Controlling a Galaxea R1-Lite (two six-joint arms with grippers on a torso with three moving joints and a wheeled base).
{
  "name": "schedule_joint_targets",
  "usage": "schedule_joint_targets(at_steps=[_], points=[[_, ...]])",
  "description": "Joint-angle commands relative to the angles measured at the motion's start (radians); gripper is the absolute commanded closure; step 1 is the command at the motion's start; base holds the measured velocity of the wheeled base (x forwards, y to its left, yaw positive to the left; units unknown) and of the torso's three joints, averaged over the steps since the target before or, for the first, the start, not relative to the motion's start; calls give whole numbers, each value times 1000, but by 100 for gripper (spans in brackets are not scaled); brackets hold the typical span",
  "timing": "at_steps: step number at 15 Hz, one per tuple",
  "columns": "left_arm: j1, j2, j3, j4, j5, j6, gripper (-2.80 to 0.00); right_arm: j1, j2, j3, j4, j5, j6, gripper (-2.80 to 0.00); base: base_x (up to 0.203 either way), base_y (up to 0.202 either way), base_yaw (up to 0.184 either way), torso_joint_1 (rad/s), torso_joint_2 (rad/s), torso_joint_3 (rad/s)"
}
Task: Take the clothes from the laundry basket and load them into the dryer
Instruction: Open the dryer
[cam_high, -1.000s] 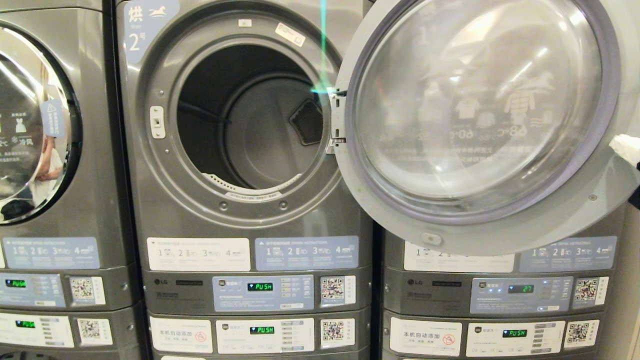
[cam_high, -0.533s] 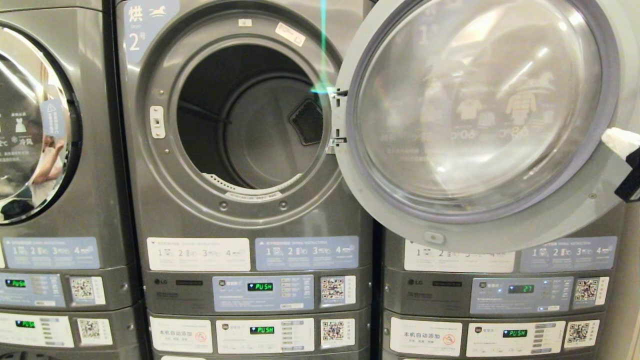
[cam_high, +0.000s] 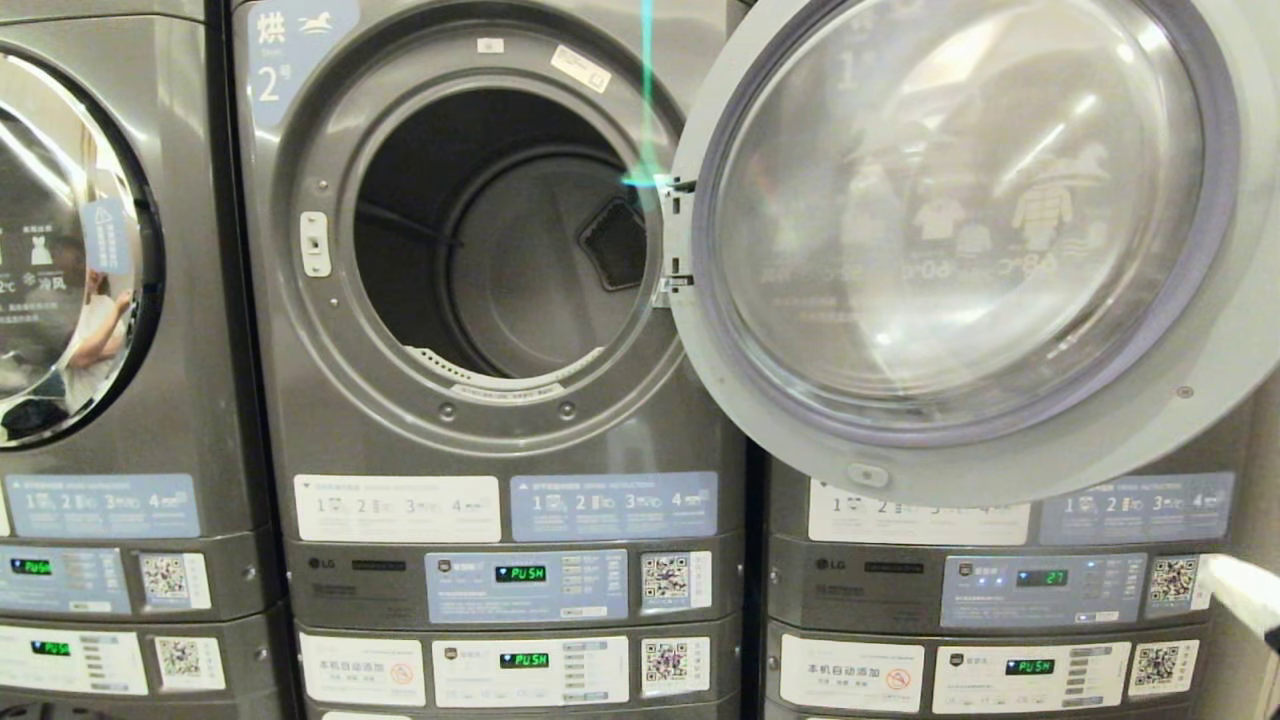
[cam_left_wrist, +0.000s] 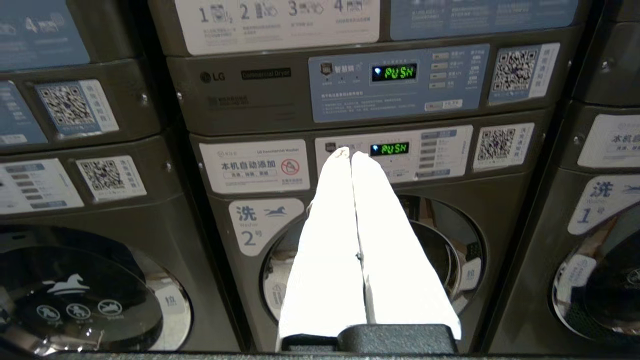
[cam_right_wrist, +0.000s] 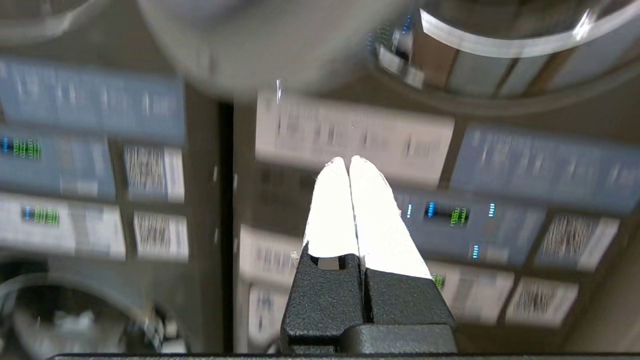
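1. The right tool (cam_right_wrist: 348, 161) is nearest the work: its white fingers are pressed together with nothing between them. In the head view it shows only as a white tip at the lower right edge (cam_high: 1240, 590), level with the control panels (cam_high: 1040, 590) and below the open door.
2. The left tool (cam_left_wrist: 347, 154) is parked lower and closer in, fingers also pressed together and empty, pointing at the lower washer's panel (cam_left_wrist: 395, 149) of the middle stack.
3. Neither the laundry basket nor any clothes appear in any view, so which way they lie from either tool cannot be told; I judge they must be off to one side or below the cameras.
4. Farther off stands the dryer (cam_high: 500, 240) marked 2. Its round door (cam_high: 960, 230) is swung fully to the right on its hinge (cam_high: 675, 235), covering the upper part of the neighbouring stack.
5. Deepest is the drum (cam_high: 520, 260), dark and showing no garment.
6. The opening lies up and to the left of the right tool, which sits nearer the door than the left does. A load from that side would probably have to pass round the door's rim.
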Motion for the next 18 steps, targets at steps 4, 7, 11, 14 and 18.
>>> schedule_joint_targets(at_steps=[4, 7, 11, 14, 18], points=[[-6, -237, 1, -2, -17, 15, 0, -15, -529, 88, 454, -3, -5, 0, 0, 0, 0, 0, 0, 0], [-7, -253, 2, -5, -18, 17, 0, -60, -628, 85, 621, -6, -33, 0, 0, 0, 0, 0, 0, 0], [-7, -253, 2, -6, -19, 18, 0, -73, -728, 84, 626, -6, -38, 0, 0, 0, 0, 0, 0, 0], [-7, -253, 3, -2, -13, 16, 0, -73, -819, 87, 612, -10, -1, 0, 0, 0, 0, 0, 0, 0], [-6, -253, 3, -3, -10, 13, 0, -72, -816, 90, 608, 4, -43, 0, 0, 0, 0, 0, 0, 0]])
